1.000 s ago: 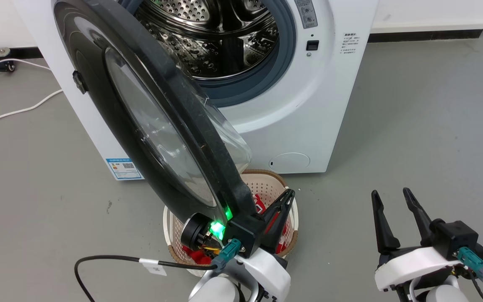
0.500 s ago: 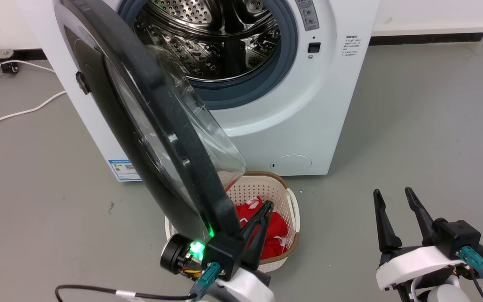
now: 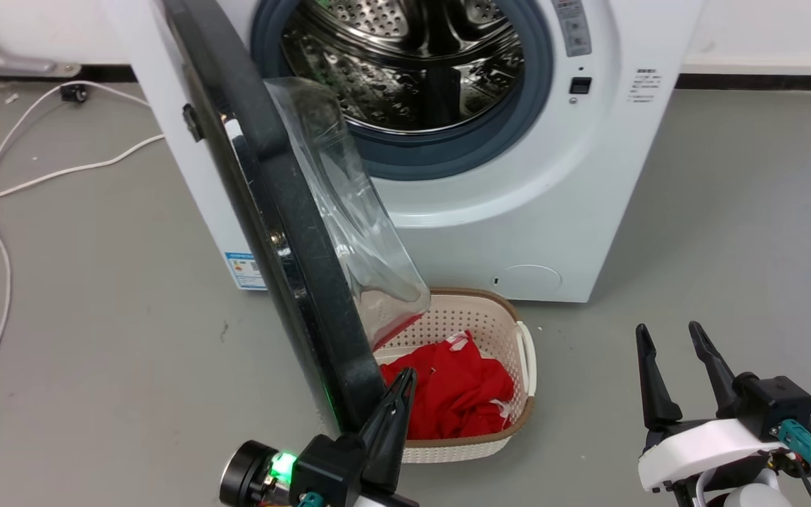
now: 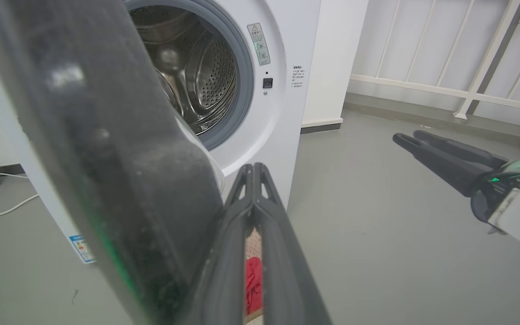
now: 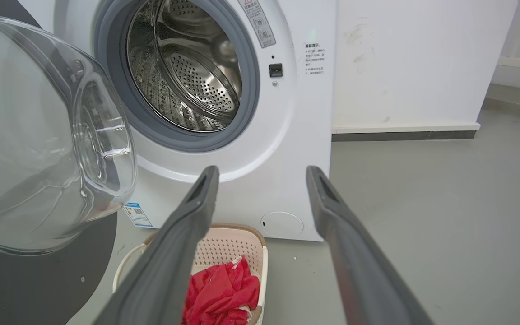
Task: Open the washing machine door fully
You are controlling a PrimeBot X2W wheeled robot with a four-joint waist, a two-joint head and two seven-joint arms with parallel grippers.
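Resting shut with nothing between its fingers, my left gripper point(image 3: 404, 382) lies against the lower rim of the door point(image 3: 272, 211). My right gripper point(image 3: 667, 331) hangs spread open, well apart. Edge-on, the door stands out left of the drum point(image 3: 412, 63), above a basket point(image 3: 526, 352) of red cloth point(image 3: 458, 394).
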